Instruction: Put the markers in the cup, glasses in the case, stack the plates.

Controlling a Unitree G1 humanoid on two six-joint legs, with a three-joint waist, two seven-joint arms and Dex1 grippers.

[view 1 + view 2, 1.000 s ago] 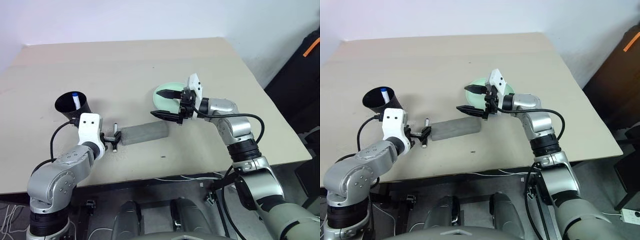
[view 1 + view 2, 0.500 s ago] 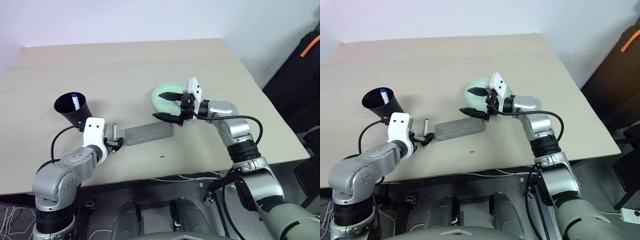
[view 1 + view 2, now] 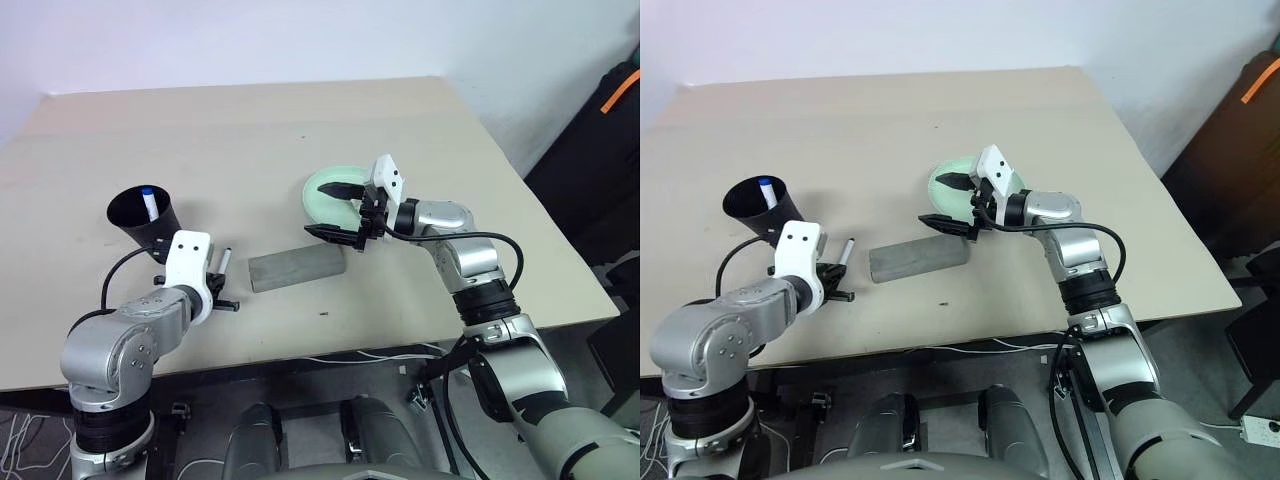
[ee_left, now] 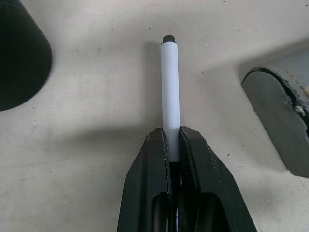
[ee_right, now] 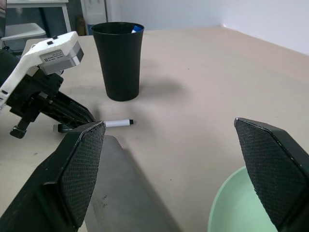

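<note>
My left gripper [image 4: 173, 145] is shut on the near end of a white-barrelled marker [image 4: 170, 92], which lies low over the table [image 3: 300, 120] between the cup and the case. The black cup [image 3: 145, 217] stands just beyond it with a blue-capped marker [image 3: 149, 203] inside. To the right lies the closed grey case [image 3: 295, 268]. My right gripper [image 3: 334, 210] hangs open over the near edge of the mint green plate [image 3: 330, 184], holding nothing. The glasses are out of view.
The table's front edge runs close below the left gripper [image 3: 219, 289], with cables hanging under it. A dark bag with an orange strap [image 3: 620, 100] stands off the table's right side. In the right wrist view the cup [image 5: 118, 60] stands behind the marker [image 5: 116, 123].
My left gripper has tipped downward and shut on the end of the black-capped marker. The right arm has stayed where it was.
</note>
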